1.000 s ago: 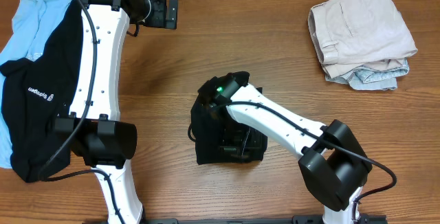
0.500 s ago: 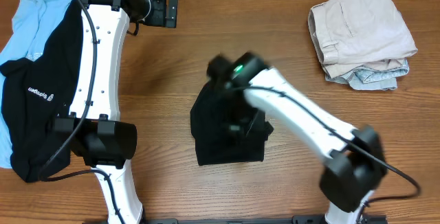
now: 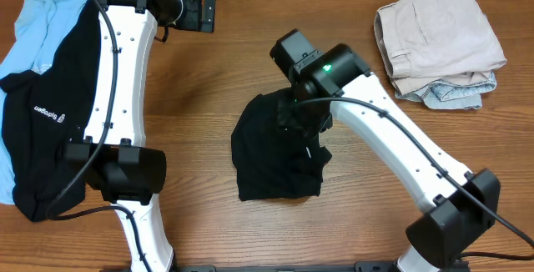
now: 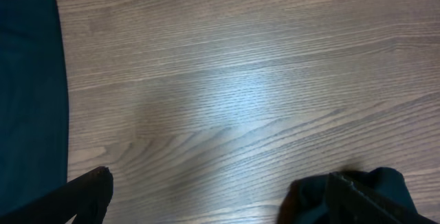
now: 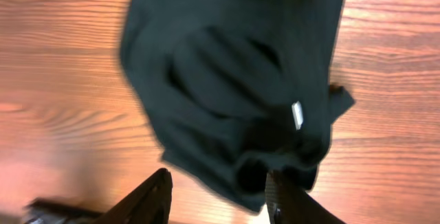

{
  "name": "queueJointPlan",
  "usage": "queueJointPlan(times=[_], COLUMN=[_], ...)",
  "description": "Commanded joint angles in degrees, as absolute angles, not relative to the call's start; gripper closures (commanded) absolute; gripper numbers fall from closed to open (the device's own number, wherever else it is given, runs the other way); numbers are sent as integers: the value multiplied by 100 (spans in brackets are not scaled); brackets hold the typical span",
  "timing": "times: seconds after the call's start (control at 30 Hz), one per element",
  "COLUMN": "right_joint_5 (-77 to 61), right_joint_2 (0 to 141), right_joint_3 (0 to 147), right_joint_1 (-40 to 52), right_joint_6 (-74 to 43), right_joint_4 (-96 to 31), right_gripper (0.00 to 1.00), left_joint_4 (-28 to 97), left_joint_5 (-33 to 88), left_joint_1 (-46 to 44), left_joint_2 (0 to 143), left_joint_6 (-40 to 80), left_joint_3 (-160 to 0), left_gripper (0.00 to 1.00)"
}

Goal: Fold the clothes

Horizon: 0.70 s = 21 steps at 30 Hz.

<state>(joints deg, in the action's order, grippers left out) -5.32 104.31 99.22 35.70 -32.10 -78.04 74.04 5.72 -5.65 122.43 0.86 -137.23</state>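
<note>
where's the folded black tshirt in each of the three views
Overhead: the black T-shirt lies near the middle of the wooden table.
Right wrist: it fills the upper middle, with its white tag toward the right.
Left wrist: dark cloth shows at the left edge, and more at the lower right. I cannot tell whether either is the shirt.
Shared landmark: the table's wood grain, in all three views.
</note>
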Motion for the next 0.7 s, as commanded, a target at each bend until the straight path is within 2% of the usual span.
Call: queueJointPlan(times=[0.0,0.13,0.43,0.5,0.57,0.63,0.67], right_joint_5=[148,572,1706,1765,1822,1841,1839], right_joint_2=[10464,10464,10468,10475,10475,10468,10466], right_joint_3=[9054,8232,7225,7157,7157,7214,7273], right_joint_1=[3559,3555,3514,3448,3347,3223,3155], right_joint_6=[-2591,-1909,-1815,-1817,-1822,-1844,-1850], right_joint_4=[-7002,-5854,-4491,-4346,-4318,-4372,-4429], right_gripper=[48,47,48,55,71,93,96], left_joint_4=[7354,7341,7347,7347,7349,7360,7363], left_joint_5=[537,537,539,539,539,539,539], left_joint_1=[-565,-565,-565,-565,-565,-565,-565], left_joint_2=[12258,12258,12258,12258,12258,12258,12258], left_joint_6=[-47,-47,-45,-45,-45,-45,-45], left_joint_3=[-13806,-13806,-13806,-13806,-13806,-13806,-13806], left_gripper=[0,0,0,0,0,0,0])
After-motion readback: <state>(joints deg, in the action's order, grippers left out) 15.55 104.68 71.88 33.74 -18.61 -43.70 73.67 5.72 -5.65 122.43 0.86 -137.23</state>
